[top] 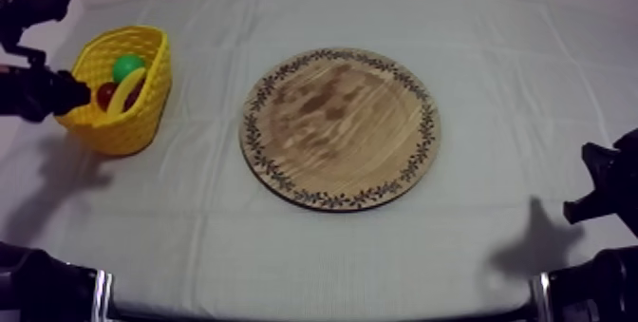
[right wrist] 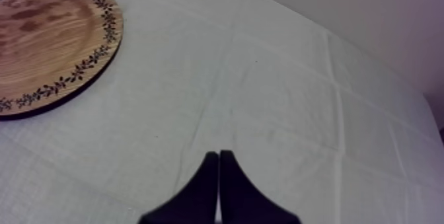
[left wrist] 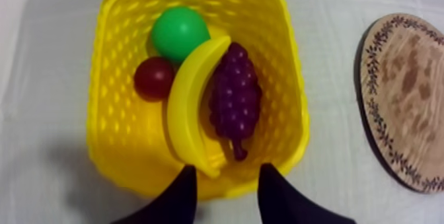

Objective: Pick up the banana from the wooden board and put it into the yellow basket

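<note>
The yellow banana [left wrist: 188, 108] lies inside the yellow basket [left wrist: 115, 147], leaning between a bunch of purple grapes [left wrist: 234, 98] and a small red fruit [left wrist: 154, 78]. A round green fruit [left wrist: 178, 34] sits behind them. My left gripper [left wrist: 224, 187] hangs open just over the basket's near rim, holding nothing. In the top view the basket [top: 152, 122] stands at the far left with the banana [top: 126, 93] in it and my left gripper [top: 78, 93] at its left side. The round wooden board [top: 339, 128] is bare. My right gripper [right wrist: 219, 167] is shut on nothing, low at the right [top: 581, 207].
The patterned-rim board [left wrist: 409, 101] lies a short way to the right of the basket. From the right wrist the board [right wrist: 46, 41] is seen across a stretch of creased cloth. The table's back edge meets a pale wall.
</note>
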